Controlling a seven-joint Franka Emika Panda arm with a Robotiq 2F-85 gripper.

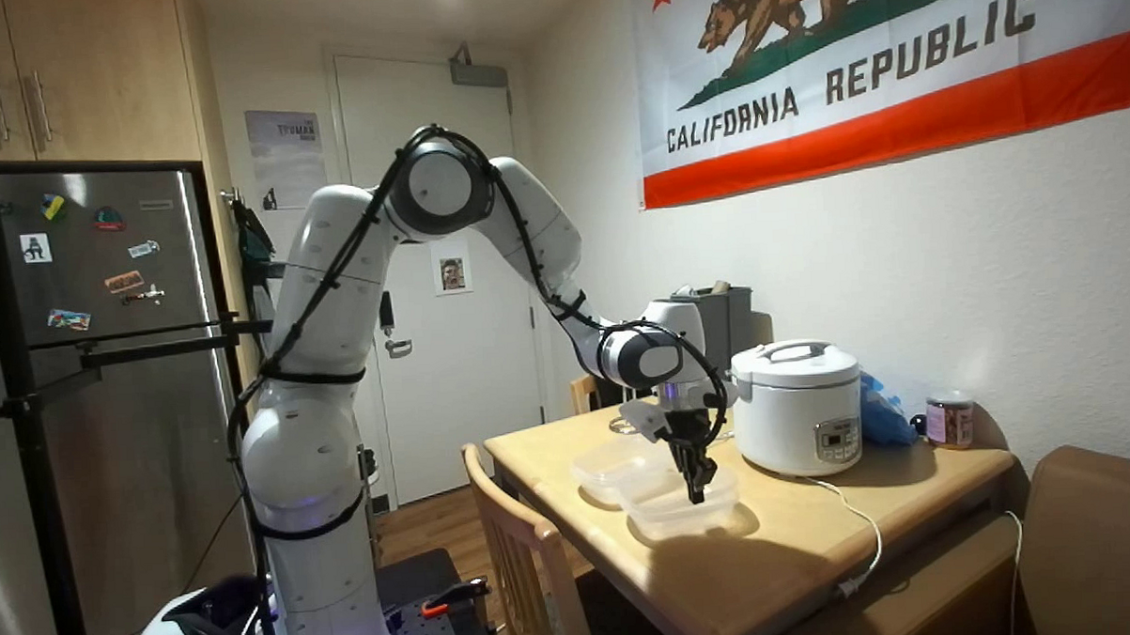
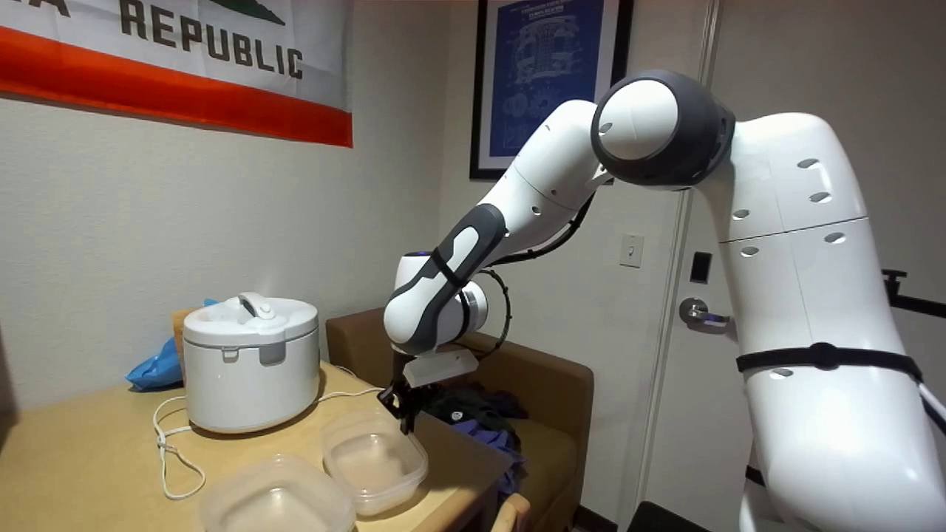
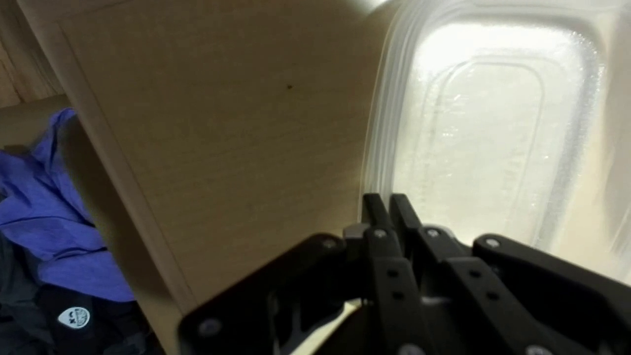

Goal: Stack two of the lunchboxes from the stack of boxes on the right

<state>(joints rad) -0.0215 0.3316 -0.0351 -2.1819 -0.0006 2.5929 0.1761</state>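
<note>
Two translucent lunchboxes rest on the table. In an exterior view, the lunchbox [image 1: 661,519] nearer the table's end stands against another lunchbox [image 1: 600,468]. Both exterior views show the pair, and the second lunchbox [image 2: 277,510] is cut off by the frame's lower edge. My gripper [image 3: 387,197] points down at the table-end side of the nearer lunchbox [image 3: 483,133]. Its black fingers are closed together over that box's rim, one outside and one inside. Several parallel rim lines run along this side; I cannot tell whether nested boxes make them.
A white rice cooker [image 1: 799,413] with a white cord [image 2: 174,473] stands beside the boxes, a blue bag [image 1: 883,414] and a jar [image 1: 950,421] past it. A wooden chair [image 1: 516,535] adjoins the table [image 1: 669,596]. Purple clothing [image 3: 74,236] lies on the sofa beyond the table edge.
</note>
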